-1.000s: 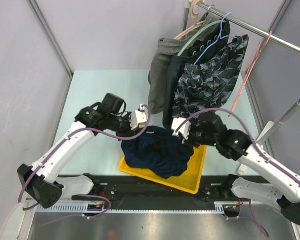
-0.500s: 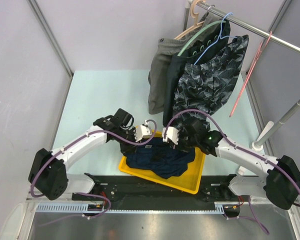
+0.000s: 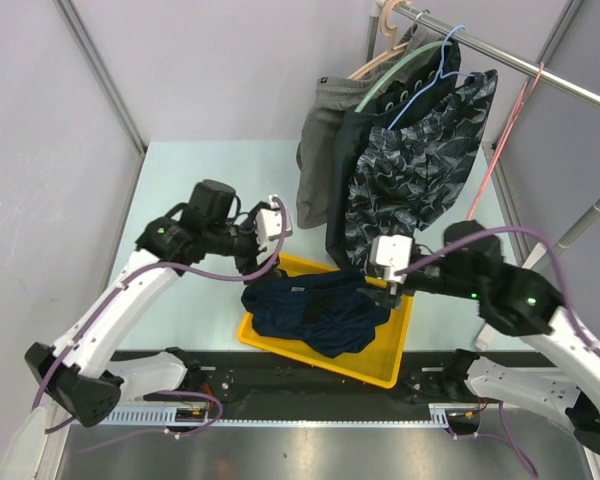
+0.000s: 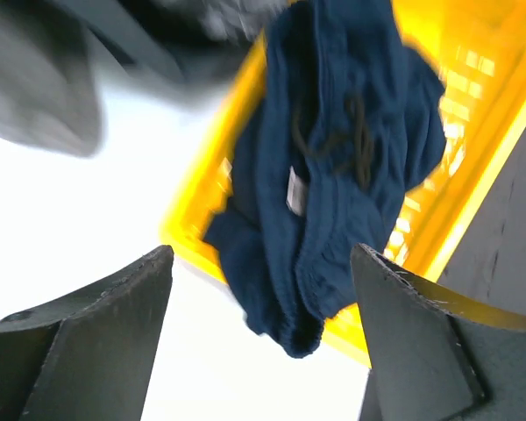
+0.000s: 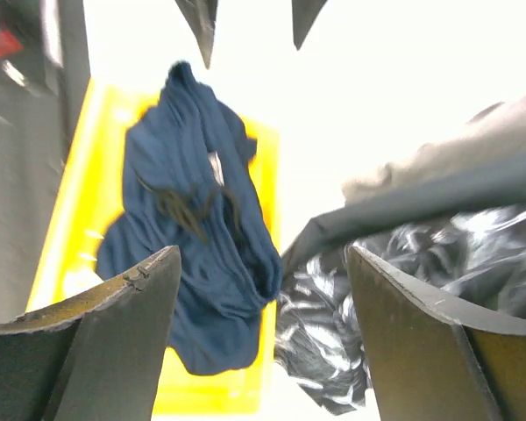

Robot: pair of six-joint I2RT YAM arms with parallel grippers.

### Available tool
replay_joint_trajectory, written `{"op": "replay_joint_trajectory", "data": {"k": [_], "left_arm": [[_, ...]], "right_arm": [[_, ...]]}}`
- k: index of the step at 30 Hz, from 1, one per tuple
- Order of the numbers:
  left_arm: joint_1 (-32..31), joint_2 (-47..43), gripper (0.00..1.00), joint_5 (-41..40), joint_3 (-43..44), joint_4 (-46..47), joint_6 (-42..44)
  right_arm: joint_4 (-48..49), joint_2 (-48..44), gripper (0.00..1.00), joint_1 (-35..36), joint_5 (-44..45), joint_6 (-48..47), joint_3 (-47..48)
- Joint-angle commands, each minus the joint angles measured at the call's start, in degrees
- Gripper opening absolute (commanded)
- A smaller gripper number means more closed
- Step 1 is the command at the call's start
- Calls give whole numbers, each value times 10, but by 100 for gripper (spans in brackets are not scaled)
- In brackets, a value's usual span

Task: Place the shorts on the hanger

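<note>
The dark navy shorts (image 3: 315,308) lie crumpled in the yellow tray (image 3: 380,360), one edge draped over its left rim; a small white label shows (image 4: 295,191). My left gripper (image 3: 278,230) hovers open above and left of the shorts (image 4: 333,149), holding nothing. My right gripper (image 3: 383,280) is open too, over the tray's right part, with the shorts (image 5: 193,263) below and apart from its fingers (image 5: 96,342). The pink-red hanger (image 3: 500,150) hangs bare from the rail (image 3: 550,78) at the far right.
Grey shorts (image 3: 323,130) and black-grey patterned shorts (image 3: 420,165) hang from the rail on a tan hanger (image 3: 400,72) and a blue wire hanger (image 3: 425,85), right behind the tray. A slanted pole (image 3: 570,235) stands at the right. Grey walls close in both sides.
Both grippers were shut down at the shorts in the tray; they have opened, let go and lifted apart, left arm up-left, right arm to the right. The shorts settled in the tray.
</note>
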Motion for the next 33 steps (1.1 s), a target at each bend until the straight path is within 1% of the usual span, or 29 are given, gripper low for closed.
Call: {"op": "replay_joint_trajectory", "data": {"k": [1, 2, 3, 5, 6, 7, 9, 10, 11, 12, 13, 14, 15, 16, 17, 19, 21, 24, 28, 31, 33], "left_arm": [[3, -21, 87, 42, 76, -16, -16], [3, -24, 88, 42, 82, -14, -20], [3, -25, 89, 39, 89, -9, -23], [3, -26, 90, 31, 87, 5, -28], [3, -27, 90, 31, 83, 7, -29], [3, -27, 90, 32, 79, 13, -31], [3, -28, 90, 33, 71, 20, -36], [3, -29, 91, 34, 70, 32, -41], [3, -28, 91, 37, 69, 37, -48], [3, -29, 92, 40, 70, 42, -50], [3, -29, 93, 39, 71, 52, -52], [3, -31, 93, 39, 71, 58, -59], [3, -30, 94, 38, 71, 63, -61], [3, -30, 95, 38, 73, 68, -63], [3, -28, 95, 40, 77, 66, -64], [3, -26, 95, 43, 81, 57, -61], [3, -26, 96, 41, 88, 50, -52], [3, -28, 96, 33, 95, 42, -45], [3, -35, 96, 32, 86, 52, -45], [3, -37, 97, 32, 71, 63, -50], [3, -37, 96, 30, 65, 68, -52]], "right_arm": [[-99, -3, 81, 7, -28, 59, 116], [-103, -2, 81, -9, -36, 66, 137], [-98, -3, 82, -41, -35, 82, 154], [-89, -5, 82, -77, -33, 140, 198], [-68, -8, 82, -118, -37, 163, 208], [-53, -19, 82, -143, -36, 220, 223], [-18, -28, 81, -185, -30, 271, 235], [-9, -36, 80, -233, -4, 295, 240], [0, -38, 80, -259, 17, 343, 249], [0, -42, 78, -288, 39, 370, 252], [-7, -45, 77, -342, 92, 388, 252], [-34, -41, 75, -379, 118, 444, 251], [-56, -38, 72, -409, 137, 468, 249], [-71, -36, 73, -435, 146, 485, 243], [-81, -39, 73, -468, 152, 512, 217], [-71, -48, 73, -477, 190, 531, 184], [-41, -48, 73, -481, 204, 537, 161], [-9, -32, 73, -483, 241, 522, 152], [25, 0, 72, -484, 248, 509, 148], [59, 26, 68, -485, 236, 505, 147], [82, 40, 67, -486, 242, 502, 148]]}}
